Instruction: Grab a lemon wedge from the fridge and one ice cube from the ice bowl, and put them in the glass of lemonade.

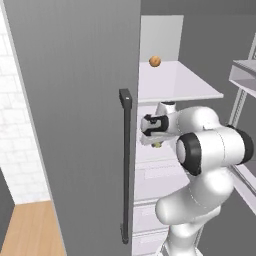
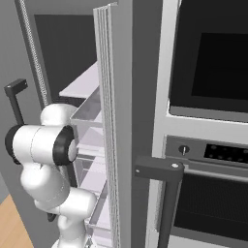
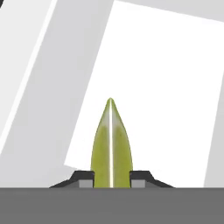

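ok so the pincer (image 3: 112, 181) is pinching the lemon wedge (image 3: 111, 144), its long axis sticking straight out past the tips toward the fridge (image 1: 75, 100) shelf.

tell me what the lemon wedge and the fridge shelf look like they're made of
Lemon wedge: fruit flesh, matte yellow-green with a pale centre line, tapering to a point.
Fridge shelf: probably smooth white plastic or coated glass; flat, uniform, faintly glossy, though the render leaves that open.
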